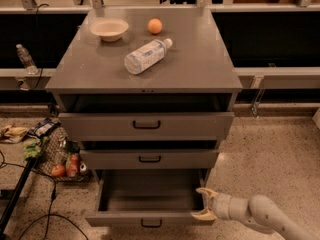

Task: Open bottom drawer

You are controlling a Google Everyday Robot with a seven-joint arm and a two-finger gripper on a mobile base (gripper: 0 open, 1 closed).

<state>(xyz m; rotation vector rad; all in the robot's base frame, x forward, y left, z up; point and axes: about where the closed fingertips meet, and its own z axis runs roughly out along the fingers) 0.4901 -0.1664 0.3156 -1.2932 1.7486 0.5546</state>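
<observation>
— Where's the bottom drawer (116,219)?
— Lowest in the cabinet (75,79), standing well out, its plain grey inside showing. Its black handle (151,223) sits mid-front.
— And the gripper (203,202)?
— At the drawer's right front corner, coming in from the right. Its jaws are spread, one tip above the other; whether they touch the drawer I cannot tell.
— Other drawers?
— The middle drawer (150,159) and top drawer (146,125) each stand slightly out.
— On top?
— A bottle (146,56) lying down, with a bowl (109,29) and an orange (155,25) behind it.
</observation>
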